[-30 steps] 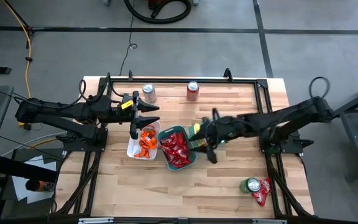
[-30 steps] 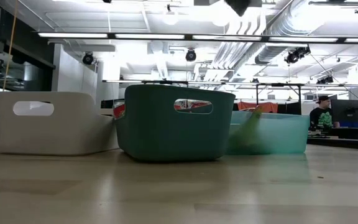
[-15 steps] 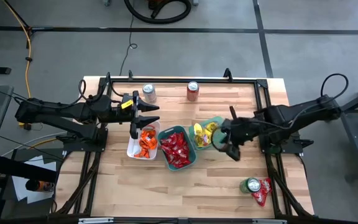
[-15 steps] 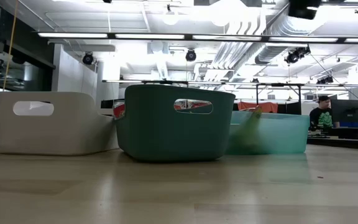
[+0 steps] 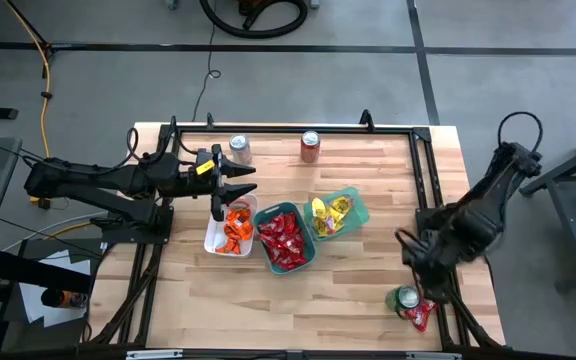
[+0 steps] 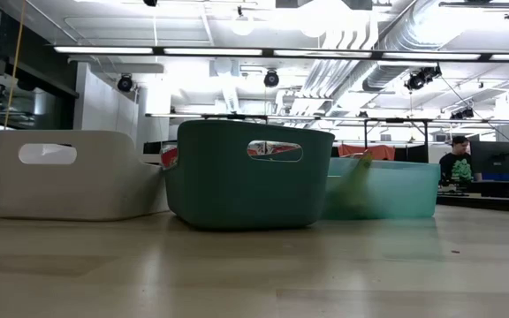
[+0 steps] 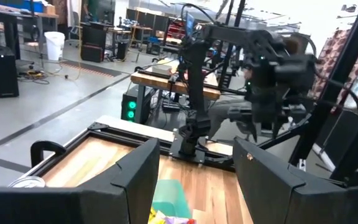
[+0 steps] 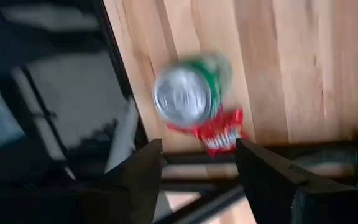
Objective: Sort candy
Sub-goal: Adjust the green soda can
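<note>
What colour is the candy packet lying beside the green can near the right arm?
Red. The candy packet touches the green can; the right wrist view shows it best.

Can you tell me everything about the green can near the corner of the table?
The green can stands upright on the wooden table, near the front right corner by the dark frame. Its top is round, silver and shiny, and its side is green; it looks like metal. A red candy packet lies right against it, partly tucked beside its base. In the right wrist view the can is blurry, with the open right gripper hovering above it, not touching.
</note>
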Robot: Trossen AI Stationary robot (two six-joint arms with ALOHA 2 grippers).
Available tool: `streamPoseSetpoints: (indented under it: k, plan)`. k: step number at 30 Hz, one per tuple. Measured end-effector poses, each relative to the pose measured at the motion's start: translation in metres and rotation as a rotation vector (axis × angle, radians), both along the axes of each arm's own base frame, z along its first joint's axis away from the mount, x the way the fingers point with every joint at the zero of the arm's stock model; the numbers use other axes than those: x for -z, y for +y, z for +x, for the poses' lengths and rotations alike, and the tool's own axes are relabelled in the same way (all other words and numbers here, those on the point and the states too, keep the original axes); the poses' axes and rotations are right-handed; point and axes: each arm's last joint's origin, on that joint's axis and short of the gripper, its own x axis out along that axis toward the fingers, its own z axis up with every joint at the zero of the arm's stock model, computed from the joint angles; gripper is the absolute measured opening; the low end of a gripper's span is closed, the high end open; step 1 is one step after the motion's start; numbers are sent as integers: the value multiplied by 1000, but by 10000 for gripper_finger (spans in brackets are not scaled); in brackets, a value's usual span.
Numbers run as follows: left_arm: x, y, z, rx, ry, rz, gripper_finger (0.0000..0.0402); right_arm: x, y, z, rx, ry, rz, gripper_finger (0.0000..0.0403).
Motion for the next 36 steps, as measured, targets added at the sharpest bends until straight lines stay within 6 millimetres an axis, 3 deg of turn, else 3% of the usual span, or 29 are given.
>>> streamPoseSetpoints:
  k: [4, 11, 16, 20, 26, 36]
  plan:
    - [0, 0, 0, -7, 3, 1, 191, 21, 15, -15, -64, 65, -53, 150]
    - [0, 0, 0, -8, 3, 1, 191, 58, 27, -22, -85, 100, -54, 13]
    - [0, 0, 0, -8, 3, 1, 191, 78, 30, -21, -82, 73, -14, 21]
    - [0, 0, 0, -8, 3, 1, 191, 87, 33, -19, -113, 35, 19, 3]
    - [0, 0, 0, -8, 3, 2, 191, 86, 33, -15, -87, -31, -7, 1]
    - [0, 0, 0, -8, 4, 2, 191, 81, 29, 10, -106, -226, 29, 1]
